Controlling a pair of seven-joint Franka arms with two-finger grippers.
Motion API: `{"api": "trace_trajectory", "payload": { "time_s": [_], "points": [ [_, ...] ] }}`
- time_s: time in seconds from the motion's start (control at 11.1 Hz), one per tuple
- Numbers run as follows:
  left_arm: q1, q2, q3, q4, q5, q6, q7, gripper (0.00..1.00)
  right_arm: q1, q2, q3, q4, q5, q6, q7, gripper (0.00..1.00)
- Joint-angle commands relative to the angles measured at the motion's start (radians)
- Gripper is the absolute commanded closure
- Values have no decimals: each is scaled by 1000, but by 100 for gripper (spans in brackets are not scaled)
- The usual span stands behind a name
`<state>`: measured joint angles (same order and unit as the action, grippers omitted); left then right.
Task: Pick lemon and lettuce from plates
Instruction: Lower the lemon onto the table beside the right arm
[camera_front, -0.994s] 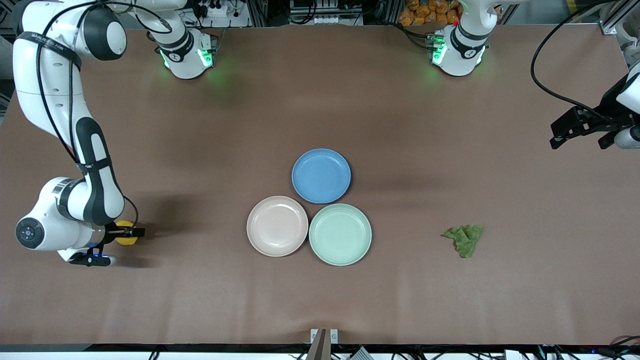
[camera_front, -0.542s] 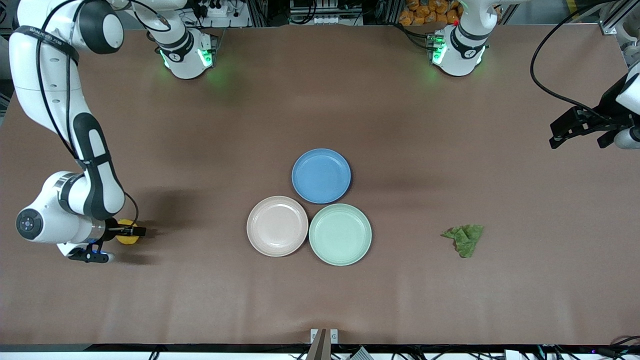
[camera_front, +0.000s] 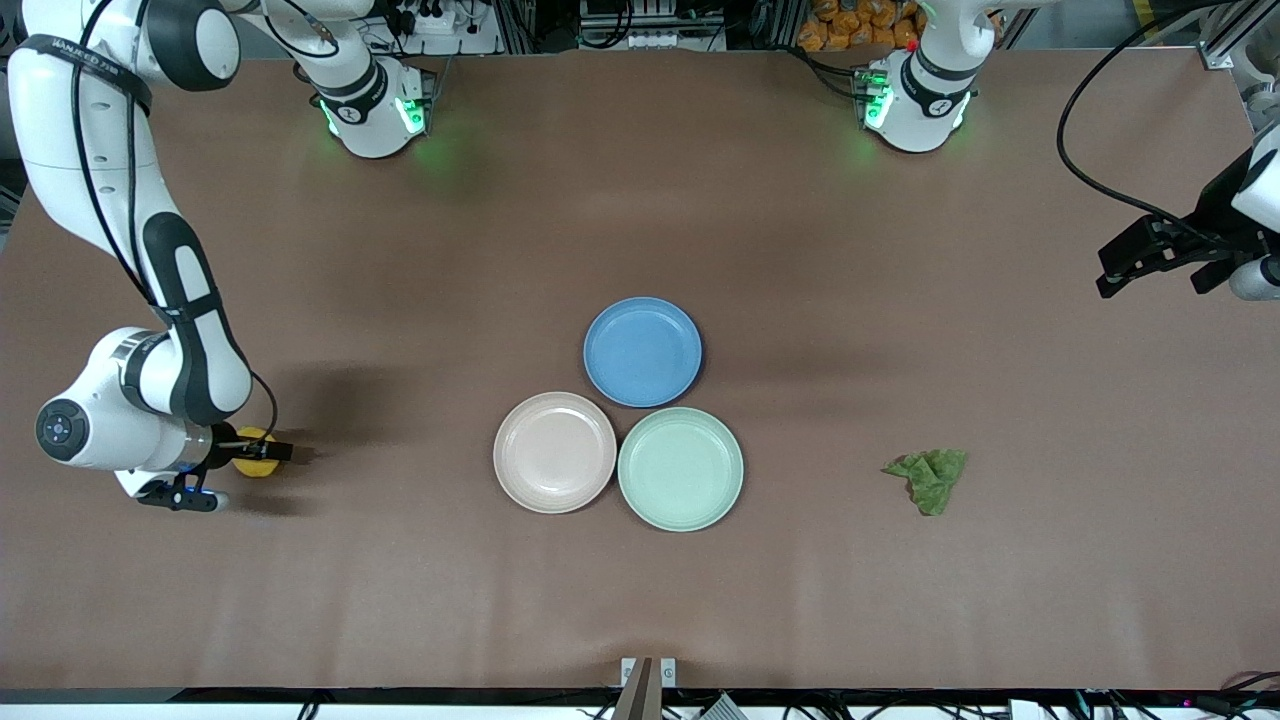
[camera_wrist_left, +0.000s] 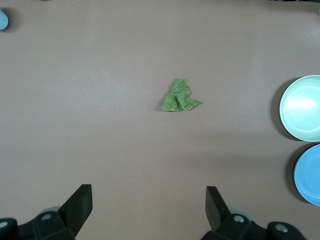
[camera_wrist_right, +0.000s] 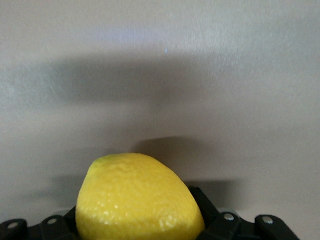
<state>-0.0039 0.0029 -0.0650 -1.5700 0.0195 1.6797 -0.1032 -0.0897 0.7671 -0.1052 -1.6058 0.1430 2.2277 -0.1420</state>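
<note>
My right gripper (camera_front: 258, 453) is shut on the yellow lemon (camera_front: 250, 465) low over the bare table at the right arm's end, away from the plates. In the right wrist view the lemon (camera_wrist_right: 137, 200) fills the space between the jaws of that gripper (camera_wrist_right: 140, 227). The green lettuce (camera_front: 930, 478) lies on the table toward the left arm's end, beside the plates; it also shows in the left wrist view (camera_wrist_left: 180, 96). The beige-pink plate (camera_front: 555, 452) and the mint plate (camera_front: 680, 468) are empty. My left gripper (camera_front: 1160, 272) is open and empty, high over the table's edge at the left arm's end (camera_wrist_left: 150, 192).
An empty blue plate (camera_front: 642, 351) touches the two other plates, farther from the front camera. The left wrist view shows the mint plate (camera_wrist_left: 302, 107) and the blue plate (camera_wrist_left: 307, 175) at its edge. Brown table all round.
My right gripper has moved a little toward the robots' bases with the lemon in it. The left arm has hardly moved.
</note>
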Motion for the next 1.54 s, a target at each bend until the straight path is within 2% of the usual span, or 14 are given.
{"api": "trace_trajectory", "payload": {
  "time_s": [0.0,0.09,0.27,0.63,1.08,1.45],
  "points": [
    [1,6,-12,15,17,-21,-35,0,-19,-74,16,-97,13,15,4,46],
    [5,9,-12,13,17,-21,-32,0,-19,-75,16,-98,13,15,4,44],
    [5,9,-12,13,13,-21,-35,0,-13,-72,16,-95,50,13,9,0],
    [12,6,-12,10,11,-31,-27,0,-7,-86,21,-60,69,-2,4,0],
    [10,-3,-13,11,10,-35,-21,0,-5,-109,21,-17,70,-98,7,0],
    [5,3,-18,18,10,-37,-20,0,-4,-175,19,-19,60,-143,9,0]
  ]
}}
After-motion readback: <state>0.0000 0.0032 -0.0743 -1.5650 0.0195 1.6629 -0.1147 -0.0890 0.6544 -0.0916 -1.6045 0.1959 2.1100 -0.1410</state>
